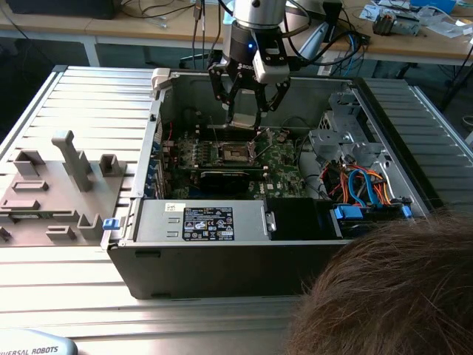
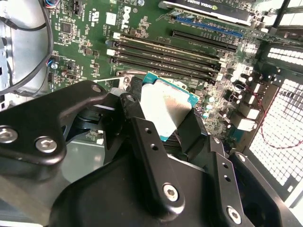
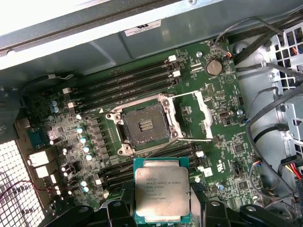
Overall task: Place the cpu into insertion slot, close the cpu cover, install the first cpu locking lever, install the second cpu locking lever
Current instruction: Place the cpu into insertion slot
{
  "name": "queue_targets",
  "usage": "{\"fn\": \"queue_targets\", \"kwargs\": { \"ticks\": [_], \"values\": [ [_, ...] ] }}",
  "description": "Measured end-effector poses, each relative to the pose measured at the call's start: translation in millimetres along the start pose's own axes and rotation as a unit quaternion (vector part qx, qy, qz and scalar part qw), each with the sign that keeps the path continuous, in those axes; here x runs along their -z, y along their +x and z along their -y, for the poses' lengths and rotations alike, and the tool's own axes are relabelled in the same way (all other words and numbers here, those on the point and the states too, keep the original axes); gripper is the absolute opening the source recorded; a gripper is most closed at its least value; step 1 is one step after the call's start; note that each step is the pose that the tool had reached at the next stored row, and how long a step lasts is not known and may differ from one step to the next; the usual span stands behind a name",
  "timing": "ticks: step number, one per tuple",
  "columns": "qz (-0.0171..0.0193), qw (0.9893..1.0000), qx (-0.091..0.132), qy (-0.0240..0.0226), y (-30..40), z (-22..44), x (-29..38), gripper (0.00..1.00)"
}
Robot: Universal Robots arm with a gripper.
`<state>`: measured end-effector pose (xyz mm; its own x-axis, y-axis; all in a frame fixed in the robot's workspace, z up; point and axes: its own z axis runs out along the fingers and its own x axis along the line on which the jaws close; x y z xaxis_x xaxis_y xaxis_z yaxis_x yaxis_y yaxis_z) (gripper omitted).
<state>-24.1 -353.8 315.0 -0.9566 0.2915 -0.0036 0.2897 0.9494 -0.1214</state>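
An open black and grey metal computer case (image 1: 222, 255) lies on its side on a ribbed metal table (image 1: 89, 296). This turns its green circuit board (image 3: 227, 151) upward, where the arm can reach it from above.

The black two-fingered gripper (image 1: 246, 122) hangs over the board. Its fingers (image 2: 142, 137) are closed against opposite edges of the cpu (image 3: 162, 191), a small flat square chip with a dull silver-grey metal top and a green rim. The cpu is held top side up in the air above the board, near the insertion slot (image 3: 144, 126) and not yet in it. Gripping by the edges probably keeps its underside untouched.

The insertion slot, a square dark socket with a silver metal rim, is empty. The cpu cover (image 3: 202, 111), a thin silver metal frame with a cut-out middle, is swung open to one side of the socket, so the way in is clear.

Elsewhere in the case, blue and orange cables (image 1: 366, 185) sit in a metal bay beside the board.
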Motion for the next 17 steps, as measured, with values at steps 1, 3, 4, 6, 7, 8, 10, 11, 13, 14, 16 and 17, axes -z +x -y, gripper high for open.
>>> {"fn": "queue_targets", "kwargs": {
  "ticks": [1, 3, 4, 6, 7, 8, 10, 11, 13, 14, 16, 17],
  "values": [
    [0.0, 1.0, 0.0, 0.0002, 0.0, 0.0, 0.0, 0.55],
    [0.0, 1.0, -0.002, 0.0006, 0.0, 0.0, 0.0, 0.55],
    [-0.0001, 1.0, -0.002, 0.0007, 0.0, 0.0, -0.1, 0.55],
    [-0.0001, 1.0, -0.003, 0.0011, 0.0, 0.0, -0.1, 0.55],
    [-0.0001, 1.0, -0.004, 0.0013, 0.0, 0.0, -0.1, 0.55],
    [-0.0001, 1.0, -0.005, 0.0016, 0.0, 0.0, -0.1, 0.55],
    [-0.0001, 1.0, -0.006, 0.002, 0.0, 0.0, -0.1, 0.55],
    [-0.0001, 1.0, -0.006, 0.0021, 0.0, 0.0, -0.1, 0.55],
    [-0.0001, 1.0, -0.007, 0.0025, 0.0, 0.0, -0.1, 0.55],
    [-0.0001, 1.0, -0.007, 0.0027, 0.0, 0.0, -0.1, 0.55],
    [-0.0001, 1.0, -0.008, 0.0031, 0.0, 0.0, -0.2, 0.55],
    [-0.0001, 1.0, -0.009, 0.0033, 0.0, -0.1, -0.2, 0.55]
  ]
}}
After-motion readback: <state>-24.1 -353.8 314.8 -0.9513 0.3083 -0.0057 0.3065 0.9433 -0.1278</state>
